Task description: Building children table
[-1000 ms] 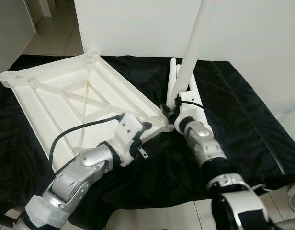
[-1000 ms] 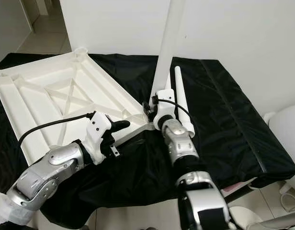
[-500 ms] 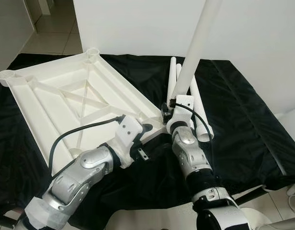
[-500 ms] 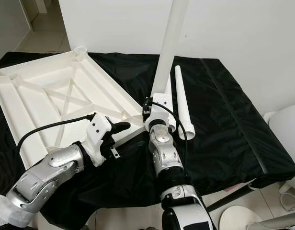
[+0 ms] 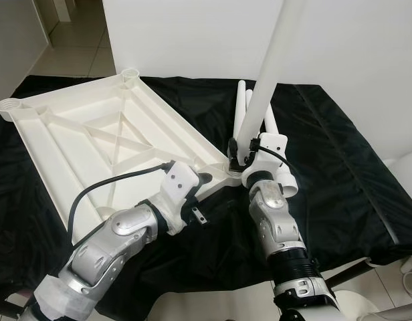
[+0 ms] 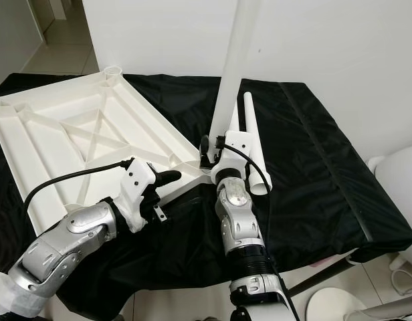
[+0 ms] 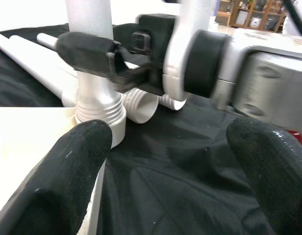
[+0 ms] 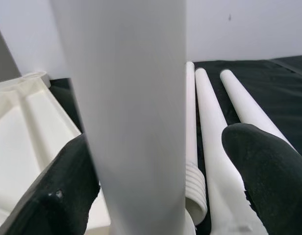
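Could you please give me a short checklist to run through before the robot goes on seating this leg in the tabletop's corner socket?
1. Upright leg stands over the corner socket of the upside-down tabletop: ok.
2. Leg's threaded end fully seated: cannot tell; ridges still show above the socket.
3. Right gripper around the leg near its base: ok; firmness of grip cannot tell.
4. Left gripper at the tabletop edge beside the socket, jaws open: ok; whether it presses the top, cannot tell.
5. Spare legs lie on the black cloth, close behind the socket: ok.
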`<state>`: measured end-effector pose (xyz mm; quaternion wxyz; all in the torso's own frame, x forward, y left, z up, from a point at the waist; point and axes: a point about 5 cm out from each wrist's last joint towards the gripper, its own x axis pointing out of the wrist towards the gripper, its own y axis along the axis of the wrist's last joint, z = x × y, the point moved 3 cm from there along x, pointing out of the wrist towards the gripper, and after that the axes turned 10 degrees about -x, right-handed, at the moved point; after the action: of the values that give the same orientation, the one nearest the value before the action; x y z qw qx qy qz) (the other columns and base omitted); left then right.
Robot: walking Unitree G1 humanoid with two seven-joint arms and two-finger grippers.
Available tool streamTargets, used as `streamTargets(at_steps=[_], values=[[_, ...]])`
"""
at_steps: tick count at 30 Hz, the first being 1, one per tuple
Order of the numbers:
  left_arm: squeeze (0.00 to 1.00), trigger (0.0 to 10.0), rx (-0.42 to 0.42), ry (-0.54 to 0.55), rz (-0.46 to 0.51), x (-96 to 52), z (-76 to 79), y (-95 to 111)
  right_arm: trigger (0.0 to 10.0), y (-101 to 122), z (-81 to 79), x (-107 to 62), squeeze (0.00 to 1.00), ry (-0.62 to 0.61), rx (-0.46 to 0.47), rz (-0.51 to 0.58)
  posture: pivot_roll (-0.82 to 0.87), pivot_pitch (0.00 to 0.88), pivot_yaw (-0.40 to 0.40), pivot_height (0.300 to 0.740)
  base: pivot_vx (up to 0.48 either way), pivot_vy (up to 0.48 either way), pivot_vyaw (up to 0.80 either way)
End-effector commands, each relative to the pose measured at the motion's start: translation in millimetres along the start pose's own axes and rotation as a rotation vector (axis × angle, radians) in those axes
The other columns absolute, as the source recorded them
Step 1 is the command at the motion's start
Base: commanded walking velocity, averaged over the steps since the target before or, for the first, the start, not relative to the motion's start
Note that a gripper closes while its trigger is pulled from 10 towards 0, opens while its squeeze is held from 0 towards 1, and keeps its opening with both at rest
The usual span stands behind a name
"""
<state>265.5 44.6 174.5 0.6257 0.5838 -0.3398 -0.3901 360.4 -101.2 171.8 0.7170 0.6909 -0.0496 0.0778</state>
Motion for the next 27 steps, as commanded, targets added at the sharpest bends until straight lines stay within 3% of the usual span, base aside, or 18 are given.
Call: streamTargets(at_steps=[1, 8, 12, 17, 22, 24, 27], values=[[0.00, 10.0, 0.011, -0.082, -0.027, 0.6, 6.1, -3, 10.0, -2, 0.1, -3.8, 0.00, 0.012, 0.008, -0.001, 0.05, 0.046, -0.078, 0.740, 0.000, 0.000, 0.00], [0.00, 10.0, 0.021, -0.052, -0.018, 1.8, 0.2, -1, 10.0, -14, 5.1, -23.3, 0.00, -0.007, 0.002, -0.032, 0.04, 0.047, -0.071, 0.740, 0.000, 0.000, 0.00], [0.00, 10.0, 0.022, -0.050, -0.013, 1.8, -0.3, 0, 10.0, -17, 21.4, -39.1, 0.00, -0.083, -0.039, -0.022, 0.03, 0.050, -0.066, 0.740, 0.000, 0.000, 0.00], [0.00, 10.0, 0.021, -0.043, -0.012, 2.6, -2.4, -1, 10.0, -20, 36.7, -45.5, 0.00, -0.151, -0.067, -0.038, 0.02, 0.053, -0.063, 0.740, 0.000, 0.000, 0.00], [0.00, 10.0, 0.037, 0.092, 0.006, 3.2, -27.6, 1, 10.0, -19, 43.8, -51.1, 0.00, -0.166, -0.083, -0.029, 0.01, 0.062, -0.056, 0.740, 0.000, 0.000, 0.00], [0.00, 10.0, 0.045, 0.188, -0.003, 1.1, -45.7, 1, 10.0, -17, 44.9, -54.7, 0.00, -0.164, -0.091, -0.012, 0.01, 0.065, -0.055, 0.740, 0.000, 0.000, 0.00], [0.00, 10.0, 0.048, 0.244, -0.005, -1.4, -56.7, 2, 10.0, -16, 45.1, -57.5, 0.00, -0.159, -0.099, -0.005, 0.01, 0.065, -0.055, 0.740, 0.000, 0.000, 0.00]])
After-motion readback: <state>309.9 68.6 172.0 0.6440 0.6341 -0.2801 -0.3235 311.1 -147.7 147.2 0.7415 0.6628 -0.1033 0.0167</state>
